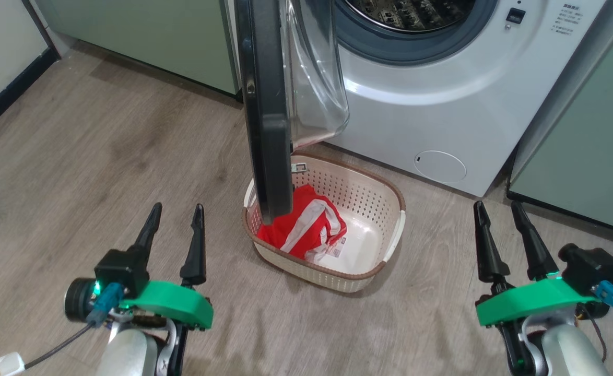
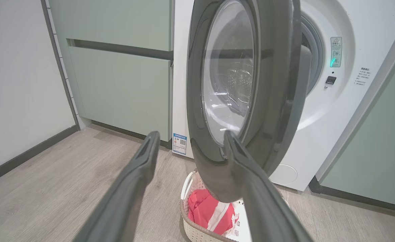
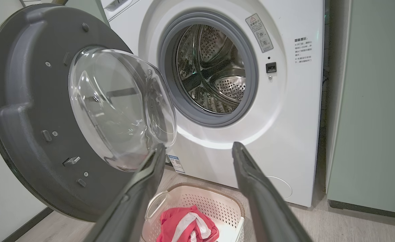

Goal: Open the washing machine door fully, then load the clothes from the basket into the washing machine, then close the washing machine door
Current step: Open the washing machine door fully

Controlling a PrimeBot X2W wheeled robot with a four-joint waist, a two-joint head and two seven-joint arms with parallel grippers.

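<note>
— Wood floor (image 1: 103, 156), green cabinets (image 1: 144, 36); status?
— The washing machine door (image 1: 264, 104) juts over the basket (image 1: 361, 194), clothes (image 1: 306, 224) inside. My left gripper (image 1: 177, 208) and right gripper (image 1: 496, 206): fingers wide, empty. I'd swing it wider first.

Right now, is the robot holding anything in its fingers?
Nothing. The left fingers and right fingers are open and empty; the clothes lie in the basket.
</note>
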